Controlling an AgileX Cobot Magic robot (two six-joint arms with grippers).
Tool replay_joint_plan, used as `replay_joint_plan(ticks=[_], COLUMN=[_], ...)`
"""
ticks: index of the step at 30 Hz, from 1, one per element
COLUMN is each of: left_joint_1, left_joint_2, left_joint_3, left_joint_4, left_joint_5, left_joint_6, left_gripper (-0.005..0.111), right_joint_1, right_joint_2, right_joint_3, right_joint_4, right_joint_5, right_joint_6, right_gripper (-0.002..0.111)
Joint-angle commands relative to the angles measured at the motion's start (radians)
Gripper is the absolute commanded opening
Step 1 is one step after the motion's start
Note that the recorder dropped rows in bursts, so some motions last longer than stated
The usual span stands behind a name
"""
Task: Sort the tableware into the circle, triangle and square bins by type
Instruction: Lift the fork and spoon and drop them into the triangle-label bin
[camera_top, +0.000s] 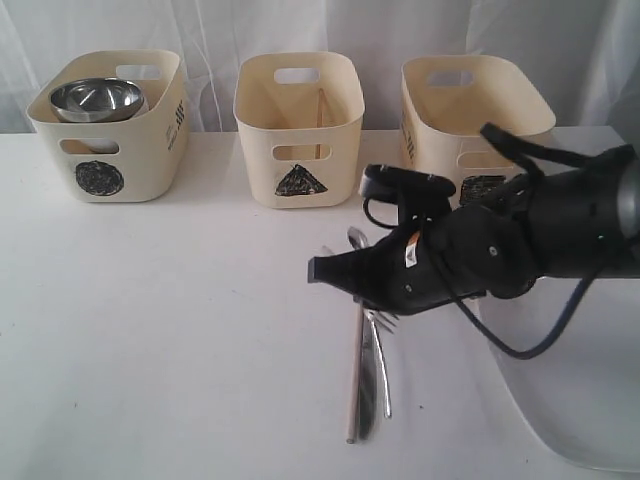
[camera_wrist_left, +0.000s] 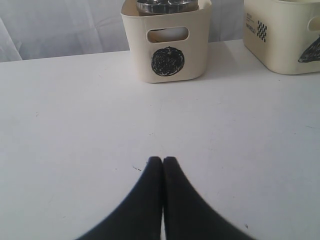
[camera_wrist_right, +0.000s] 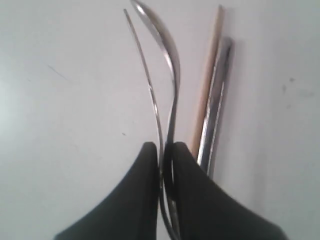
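Tableware sorting, seen from beside the bench (camera_top: 180, 330). The circle bin (camera_top: 150, 150) stands far left and holds a steel bowl (camera_top: 97, 98). The triangle bin (camera_top: 258, 120) stands in the centre with one wooden chopstick (camera_top: 320, 108) leaning upright inside it. The square bin (camera_top: 430, 110) stands to the right, partly hidden behind the right arm (camera_top: 520, 240), and its contents cannot be seen.

Loose cutlery lies in front of the triangle bin. A second chopstick (camera_top: 351, 400) and a knife (camera_top: 366, 395) lie close together, side by side. The spoon (camera_top: 357, 238) shows its bowl, just behind the arm, and its handle, in front of it. The white plate (camera_top: 600, 420) sits at the near right corner of the bench, beneath the arm.

The right pincer (camera_wrist_right: 165, 147) is raised above this cutlery, its fingers closed to a narrow slit on a curved steel utensil (camera_wrist_right: 172, 55). A second thin steel strip runs alongside it. The curved piece is the spoon; whether the fork is held with it cannot be told. The chopstick and knife lie below the fingers.

The left pincer (camera_wrist_left: 162, 162) has its tips pressed together and grips nothing. It sits over bare bench, well in front of the circle bin.
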Motion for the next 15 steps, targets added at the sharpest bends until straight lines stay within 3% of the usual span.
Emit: replay_joint_plan(ticks=[1,8,15], left_joint_1=[-0.004,-0.004,-0.004], left_joint_2=[-0.005,-0.005,-0.005], left_joint_3=[0.004,0.004,0.004], left_joint_4=[-0.006,-0.006,-0.006], left_joint_5=[-0.001,-0.001,-0.001], left_joint_6=[-0.002,-0.002,-0.002], left_gripper=[0.0,0.0,0.0], right_joint_1=[0.0,-0.043,-0.138], right_joint_2=[-0.074,-0.101,-0.056], right_joint_3=[0.001,-0.032,-0.231], right_joint_4=[-0.011,-0.015,-0.08], right_joint_5=[-0.044,-0.148,-0.168], right_joint_6=[-0.028,-0.028,-0.06], right_gripper=[0.0,0.0,0.0])
